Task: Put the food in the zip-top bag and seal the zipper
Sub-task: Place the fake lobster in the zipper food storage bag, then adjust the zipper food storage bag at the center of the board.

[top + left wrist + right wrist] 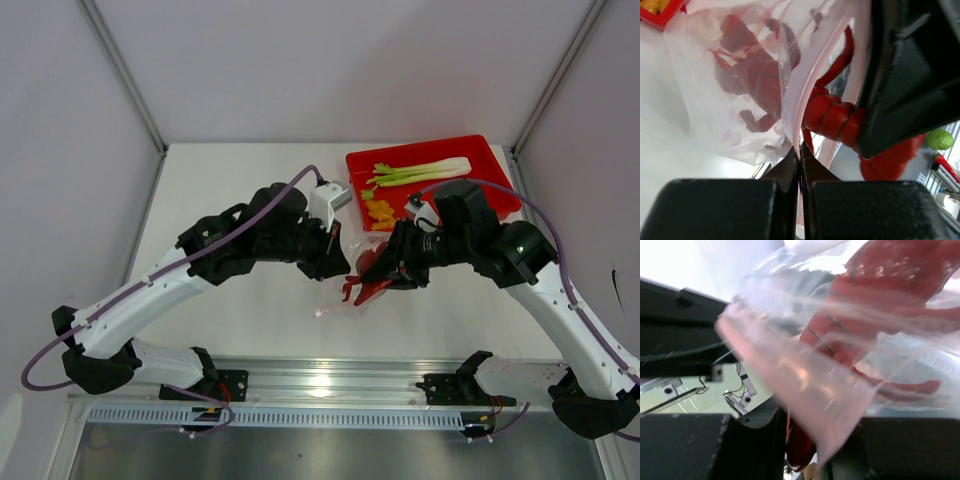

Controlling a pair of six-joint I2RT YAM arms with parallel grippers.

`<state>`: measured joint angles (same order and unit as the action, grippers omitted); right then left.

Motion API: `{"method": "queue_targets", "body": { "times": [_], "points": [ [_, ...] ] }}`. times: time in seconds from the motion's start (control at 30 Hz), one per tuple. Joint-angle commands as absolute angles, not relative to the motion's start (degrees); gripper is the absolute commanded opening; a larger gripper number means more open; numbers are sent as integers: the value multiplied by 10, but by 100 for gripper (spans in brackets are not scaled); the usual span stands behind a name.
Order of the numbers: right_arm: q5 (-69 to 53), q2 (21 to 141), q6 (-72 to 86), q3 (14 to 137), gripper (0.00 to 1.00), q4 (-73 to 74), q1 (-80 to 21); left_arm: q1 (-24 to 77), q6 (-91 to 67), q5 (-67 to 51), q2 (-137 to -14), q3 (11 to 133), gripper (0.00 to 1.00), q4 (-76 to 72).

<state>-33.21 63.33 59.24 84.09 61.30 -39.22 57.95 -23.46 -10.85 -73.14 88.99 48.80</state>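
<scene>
Two arms meet over the middle of the white desk (240,180), with the zip-top bag (345,298) slung between them. The left gripper (800,159) is pinched tight on the bag's pinkish rim, its jaws pressed together with the film caught between. The dark red spiky piece (835,120) lies at the bag's mouth, and part of it shows dimly through the clear film. In the right wrist view, the zipper (785,370) sags across the gap between the right gripper's (822,460) fingers, with red showing below. The film blurs that view, but this gripper clamps something. Behind the arms, the long green stalk (420,172) and the yellow-orange pieces (380,212) rest in the red tray (490,160), apart from the bag.
</scene>
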Motion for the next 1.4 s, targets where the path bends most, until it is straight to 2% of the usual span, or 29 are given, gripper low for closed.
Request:
{"method": "queue_targets", "body": {
  "times": [0.0, 0.13, 0.2, 0.3, 0.37, 0.4, 0.43, 0.53, 0.57, 0.6, 0.63, 0.83, 1.07, 1.17, 1.3, 1.37],
  "points": [
    [-319, 646, 577, 869, 0, 652, -387, 584, -228, -148, -729, 926, 0, 489],
    [-314, 652, 570, 863, 0, 655, -369, 584, -234, -181, -722, 914, 1, 460],
    [-309, 652, 575, 860, 7, 645, -363, 584, -234, -191, -712, 898, 1, 448],
    [-310, 656, 578, 860, 9, 632, -362, 584, -232, -204, -709, 889, 1, 444],
    [-308, 664, 574, 864, 16, 629, -363, 584, -232, -214, -711, 882, 1, 439],
    [-307, 664, 572, 864, 24, 628, -363, 584, -233, -218, -710, 882, 1, 432],
    [-309, 667, 568, 864, 41, 626, -363, 584, -234, -224, -710, 882, 1, 430],
    [-312, 669, 552, 867, 62, 637, -365, 584, -233, -218, -713, 883, 0, 430],
    [-309, 668, 543, 868, 67, 643, -365, 584, -233, -217, -715, 885, 0, 431],
    [-307, 666, 538, 871, 69, 656, -365, 584, -232, -216, -715, 889, 0, 432],
    [-301, 664, 533, 871, 77, 661, -365, 584, -233, -216, -716, 889, 1, 430],
    [-268, 646, 469, 887, 78, 713, -352, 584, -232, -207, -717, 894, 0, 428],
    [-210, 613, 396, 949, 75, 755, -342, 578, -215, -164, -701, 887, 1, 455],
    [-147, 578, 388, 906, 67, 757, -342, 577, -205, -151, -686, 868, 1, 465],
    [-181, 527, 403, 775, 51, 648, -344, 576, -204, -154, -664, 839, 1, 454],
    [-184, 512, 425, 741, 48, 613, -348, 576, -205, -156, -661, 837, 1, 453]
  ]
}}
